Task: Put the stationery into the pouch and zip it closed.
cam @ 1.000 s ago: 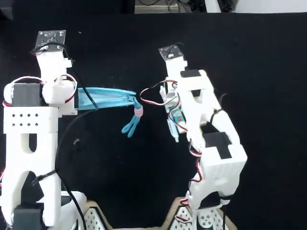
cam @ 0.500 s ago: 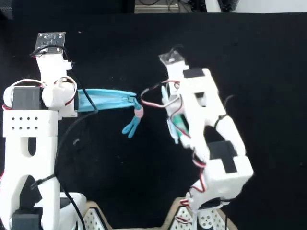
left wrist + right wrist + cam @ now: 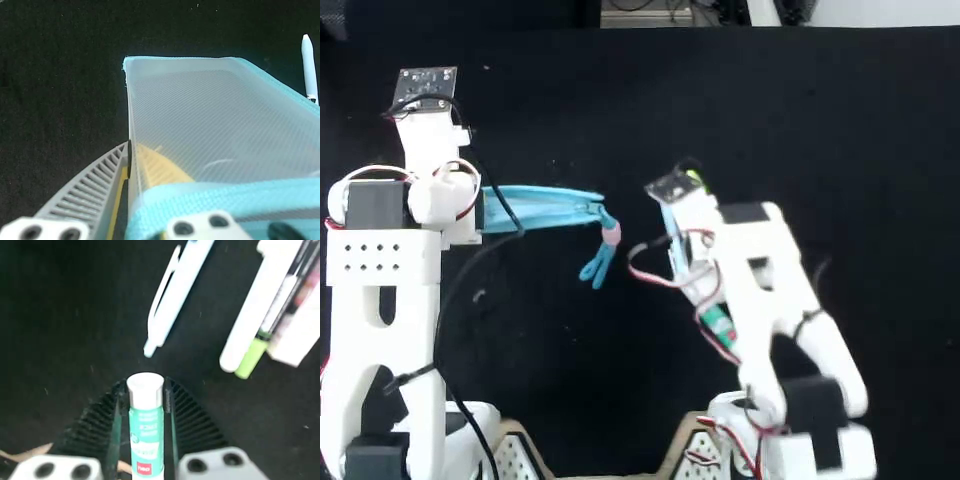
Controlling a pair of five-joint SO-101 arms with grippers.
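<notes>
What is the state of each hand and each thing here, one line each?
left hand, shut on the pouch's end.
pouch, gripped at one end; zip state unclear.
right hand, shut on the green tube.
green tube, held, white cap on.
white pen, lying loose on the table.

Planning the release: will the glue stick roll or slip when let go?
Likely rolls: the glue stick looks cylindrical, with a round cap. Probably stiff: the right gripper clamps it with no visible denting. Its smooth label may slip.

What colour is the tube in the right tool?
Green tube, white cap; best in right wrist view.
</notes>
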